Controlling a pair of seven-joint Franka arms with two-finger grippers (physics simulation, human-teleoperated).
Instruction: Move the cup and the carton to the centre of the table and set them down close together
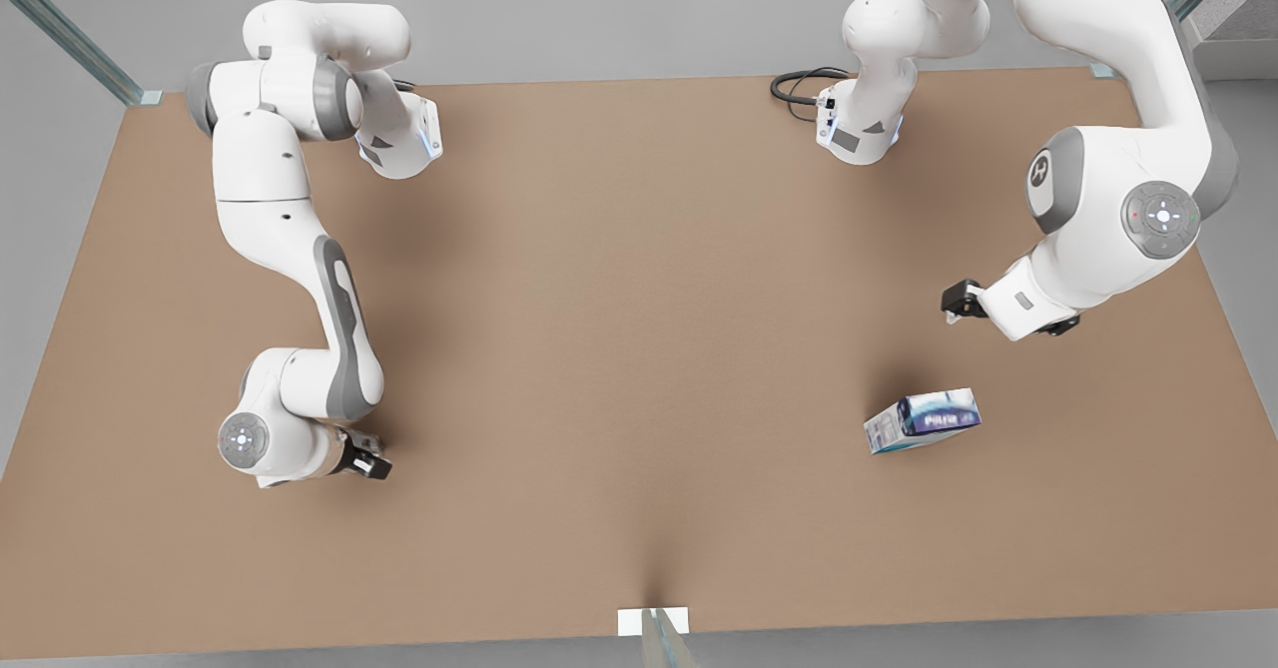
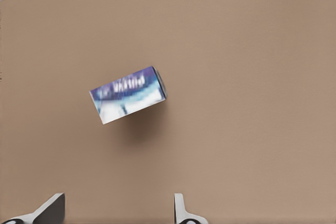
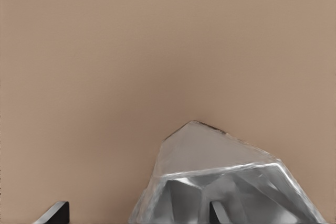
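Note:
The carton (image 1: 924, 420), a blue, purple and white box, lies on its side on the table (image 1: 619, 299) toward the front view's right. In the left wrist view the carton (image 2: 128, 94) sits ahead of my left gripper (image 2: 116, 211), which is open and holds nothing. In the front view my left gripper (image 1: 1008, 314) hovers behind the carton and apart from it. The pale faceted cup (image 3: 210, 156) lies close under my open right gripper (image 3: 137, 211), one dark finger (image 3: 216, 212) at its rim. In the front view my right gripper (image 1: 361, 458) is at the left and its arm hides the cup.
Both arm bases stand at the table's back edge, with a black cable (image 1: 804, 84) beside the one on the front view's right. A white tab (image 1: 654, 621) marks the middle of the front edge. Bare tabletop lies between the two arms.

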